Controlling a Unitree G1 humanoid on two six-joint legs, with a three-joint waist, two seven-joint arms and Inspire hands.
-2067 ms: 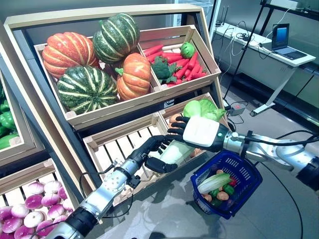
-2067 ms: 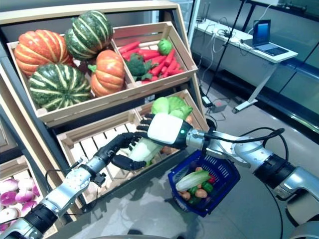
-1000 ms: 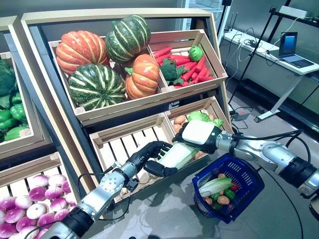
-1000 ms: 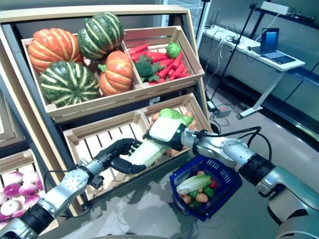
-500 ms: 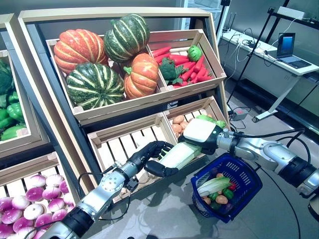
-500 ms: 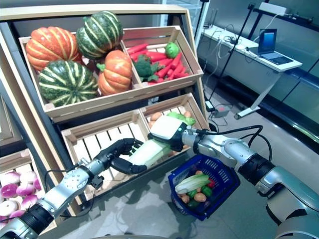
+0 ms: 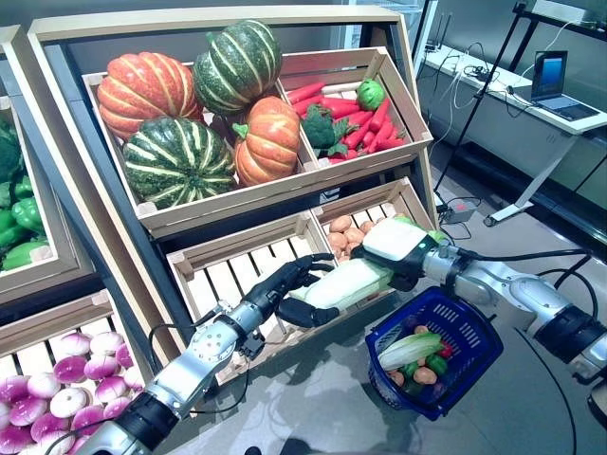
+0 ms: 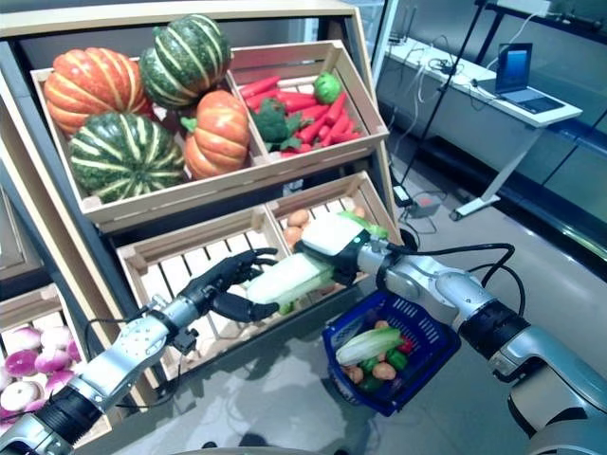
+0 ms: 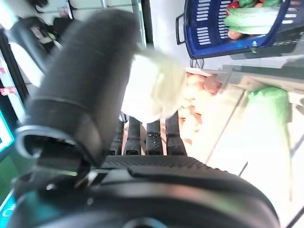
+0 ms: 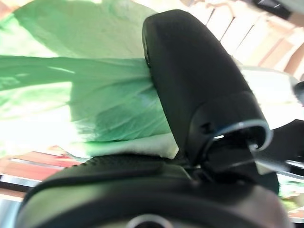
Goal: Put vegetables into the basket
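A long pale cabbage (image 7: 346, 282) with a white stem and green leaves is held level in front of the lower crates. My left hand (image 7: 273, 294) is opening around its white stem end (image 9: 154, 88), thumb below and fingers over it. My right hand (image 7: 396, 239), under its white cover, is shut on the leafy end (image 10: 71, 80). The blue basket (image 7: 474, 322) stands below my right forearm. It holds another pale cabbage (image 7: 408, 349) and several small vegetables. The held cabbage is up and to the left of the basket's rim.
Wooden shelving stands behind. Its top crate holds pumpkins (image 7: 180, 114), and the crate beside it holds carrots and broccoli (image 7: 351, 109). Potatoes (image 7: 346, 232) lie behind my right hand and a slatted crate (image 7: 232, 275) with another pale cabbage in it behind my left. Purple-white bulbs (image 7: 57, 389) lie lower left. A desk with a laptop (image 7: 550, 76) stands far right.
The view has shifted a little. Both hands have carried the cabbage slightly right, and it now lies flatter. My right hand sits farther right along the leafy end.
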